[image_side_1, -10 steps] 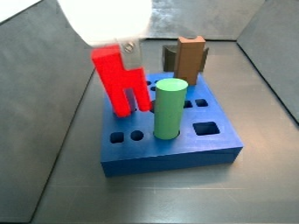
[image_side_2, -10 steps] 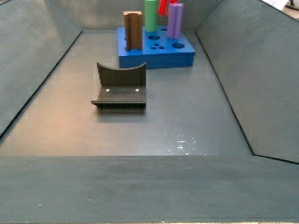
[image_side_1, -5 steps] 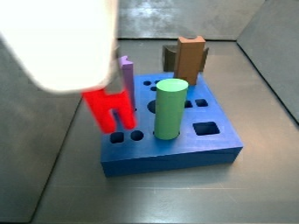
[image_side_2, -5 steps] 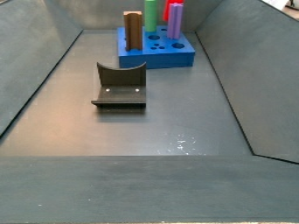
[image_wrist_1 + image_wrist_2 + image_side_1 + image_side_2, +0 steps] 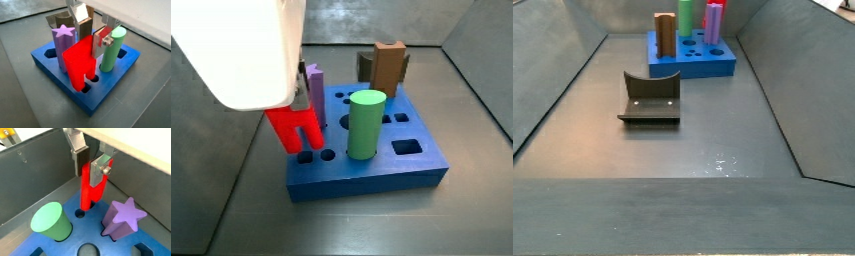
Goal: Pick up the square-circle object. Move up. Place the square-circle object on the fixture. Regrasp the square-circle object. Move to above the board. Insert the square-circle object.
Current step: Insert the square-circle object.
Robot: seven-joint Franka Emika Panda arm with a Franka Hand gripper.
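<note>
Standing nearest, fixture: the fixture point(image 5: 647, 98) sits alone on the grey floor in a side view, nothing on it, well apart from the board.
Board: the board point(image 5: 694, 68) lies beyond it at the far end of the floor; its blue top shows cut holes in a side view point(image 5: 372, 180) and in both wrist views point(image 5: 47, 62) point(image 5: 40, 248).
Brown peg: the brown notched peg point(image 5: 665, 35) stands upright in the board point(image 5: 388, 65).
Green cylinder: the green cylinder point(image 5: 366, 125) stands upright in the board, just beside the red piece point(image 5: 113, 50) point(image 5: 52, 221).
Square-circle object: the square-circle object point(image 5: 81, 62) hangs upright over the board's edge holes, between the green cylinder and the purple peg; its forked lower end point(image 5: 294, 128) is still just above the holes.
Purple peg: the purple star-topped peg point(image 5: 65, 45) stands upright in the board point(image 5: 123, 218) point(image 5: 314, 85).
Gripper: the gripper point(image 5: 93, 32) is above the board, its fingers point(image 5: 80, 150) closed narrowly on the upper end of the square-circle object point(image 5: 91, 163).
</note>
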